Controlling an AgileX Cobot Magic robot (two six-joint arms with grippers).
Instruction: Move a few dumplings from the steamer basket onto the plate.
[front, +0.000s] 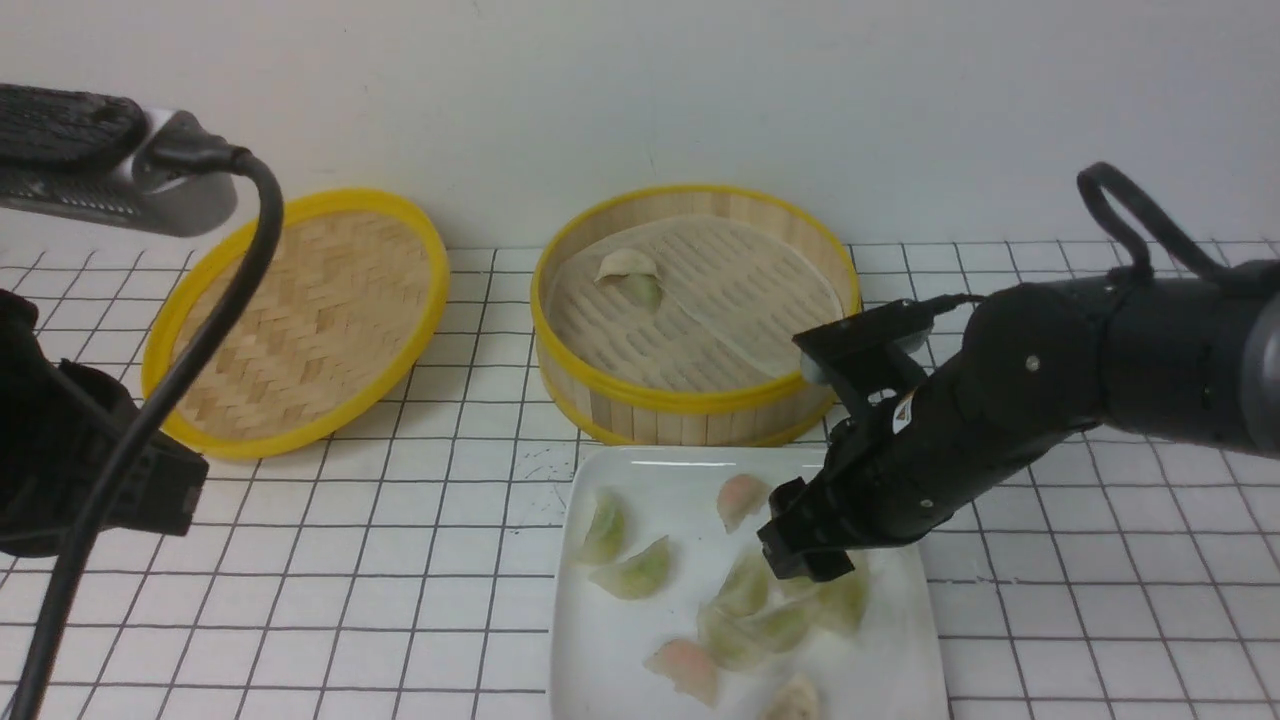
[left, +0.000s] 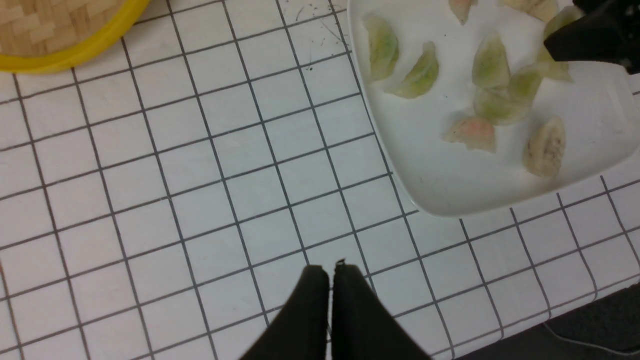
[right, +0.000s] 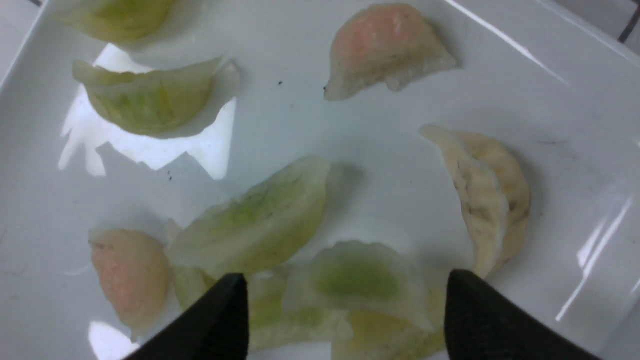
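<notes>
The steamer basket (front: 690, 400) stands at the back and holds two dumplings (front: 630, 275) on its liner. In front of it, the white plate (front: 650, 480) carries several dumplings, green, pink and cream. My right gripper (front: 805, 560) hangs low over the plate's right half and is open. Its fingers stand wide apart on either side of a green dumpling (right: 357, 275), which lies on the plate (right: 375, 140) among others. My left gripper (left: 330, 270) is shut with nothing in it. It hovers above the tiled table, to the left of the plate (left: 450, 175).
The shallow woven lid (front: 300, 320) with its yellow rim lies upturned to the left of the basket. The left arm (front: 90, 470) and its cable fill the front view's left edge. The wall runs close behind the basket.
</notes>
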